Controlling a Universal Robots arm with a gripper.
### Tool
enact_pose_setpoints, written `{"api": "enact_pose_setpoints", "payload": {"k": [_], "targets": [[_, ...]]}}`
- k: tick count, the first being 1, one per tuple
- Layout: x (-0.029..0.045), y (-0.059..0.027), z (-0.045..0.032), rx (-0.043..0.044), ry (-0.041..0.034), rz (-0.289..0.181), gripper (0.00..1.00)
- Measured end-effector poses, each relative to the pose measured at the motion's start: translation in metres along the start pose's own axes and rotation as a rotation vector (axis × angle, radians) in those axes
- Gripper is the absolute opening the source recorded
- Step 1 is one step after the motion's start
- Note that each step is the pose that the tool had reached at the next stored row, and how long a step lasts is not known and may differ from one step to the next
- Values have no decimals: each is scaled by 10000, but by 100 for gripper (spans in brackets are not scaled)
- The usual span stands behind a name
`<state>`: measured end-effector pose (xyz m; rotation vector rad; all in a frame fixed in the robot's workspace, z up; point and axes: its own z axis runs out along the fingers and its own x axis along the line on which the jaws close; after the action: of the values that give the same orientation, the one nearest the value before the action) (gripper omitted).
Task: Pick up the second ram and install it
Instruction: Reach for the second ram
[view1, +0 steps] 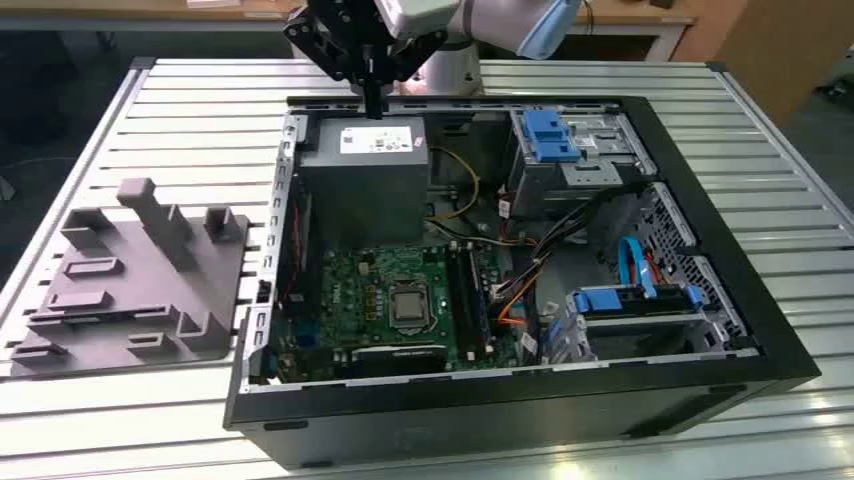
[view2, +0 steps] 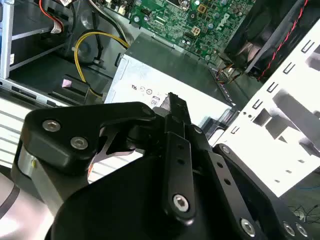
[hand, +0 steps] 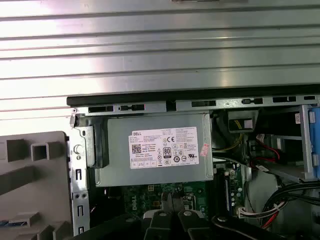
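**Second ram** (hand: 17, 220): judged to be the thin blue strip lying in a recess of the grey holder (view1: 134, 290). It sits on the exterior view's left, outside the computer case (view1: 534, 400). Little of it shows, so its lie in the recess cannot be told.

**Gripper** (view1: 374, 107): hangs over the rear rim of the case, above the power supply (view1: 363, 170), well apart from the holder. The fingers (view2: 176, 130) are clenched together with nothing seen between them.

**Step in hand**: the pick, judged as not yet made.

**Handling notes**:
- The fingers need to part before they come down.
- They should close across the stick's flat faces near mid-length, clear of the holder's upright posts.
- Lift straight out of the recess, so the board neither twists nor drags its contact edge.

**Motherboard** (view1: 387, 290): green, lying below the power supply. The long black memory slots (view1: 465, 290) run beside the processor socket.

**Counter** (view1: 774, 150): slatted metal, carrying both case and holder.
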<state>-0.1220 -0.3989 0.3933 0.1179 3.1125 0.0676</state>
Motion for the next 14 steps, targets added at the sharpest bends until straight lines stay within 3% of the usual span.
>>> {"api": "enact_pose_setpoints", "payload": {"k": [9, 14], "targets": [[1, 0, 0, 0, 0, 0, 10], [37, -3, -1, 0, 0, 0, 10]]}}
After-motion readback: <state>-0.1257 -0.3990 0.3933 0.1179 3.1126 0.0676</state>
